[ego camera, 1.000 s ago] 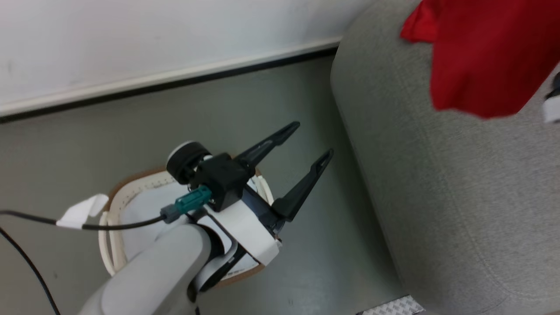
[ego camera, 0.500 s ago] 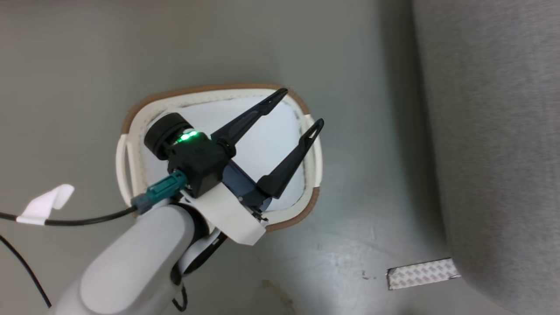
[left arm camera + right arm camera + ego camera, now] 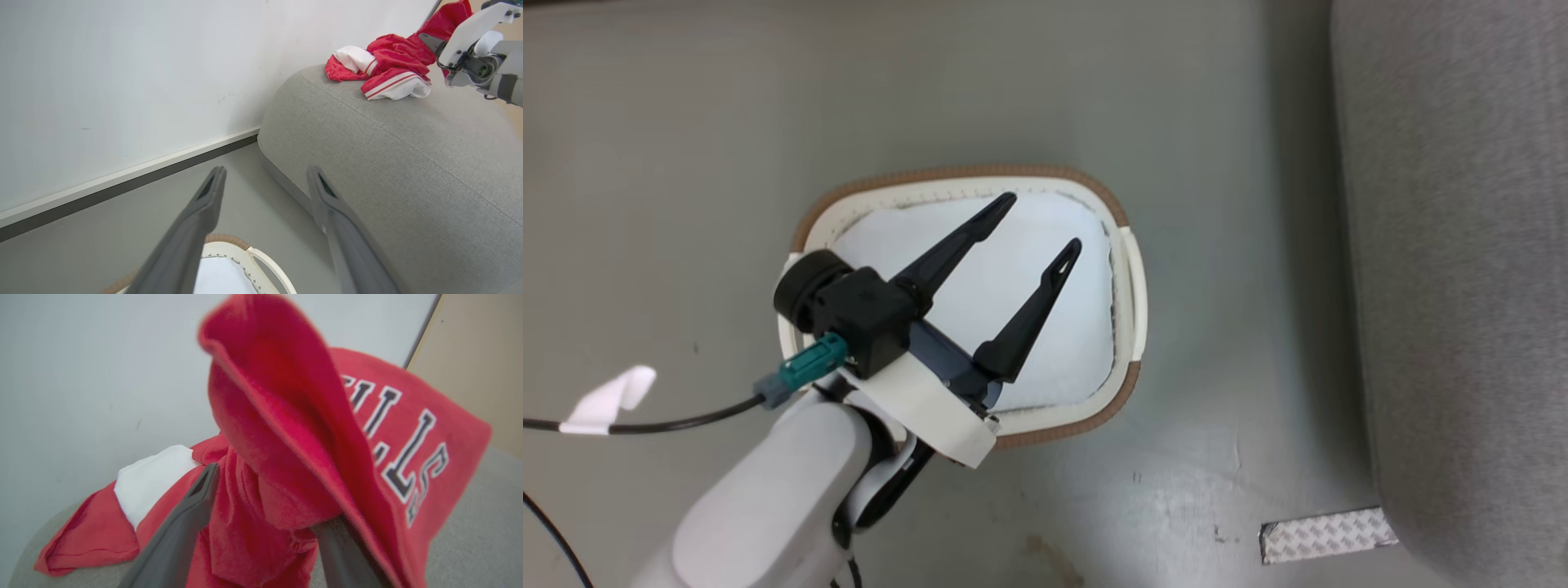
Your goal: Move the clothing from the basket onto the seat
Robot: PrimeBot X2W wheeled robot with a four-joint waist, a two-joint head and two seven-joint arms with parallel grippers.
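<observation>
- Our left gripper (image 3: 1041,222) hangs wide and empty over the basket (image 3: 1131,294).
- The clothing (image 3: 388,61) lies at one o'clock on the seat (image 3: 388,163), draped over our right gripper (image 3: 267,498); it is open, not gripping.

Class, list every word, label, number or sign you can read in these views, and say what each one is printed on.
"LLS": white letters with dark outlines on the red garment, in the right wrist view. A fold partly hides the letter before them, so it is unreadable.
White tag on the cable: no writing visible.
Nothing else can be read.
</observation>
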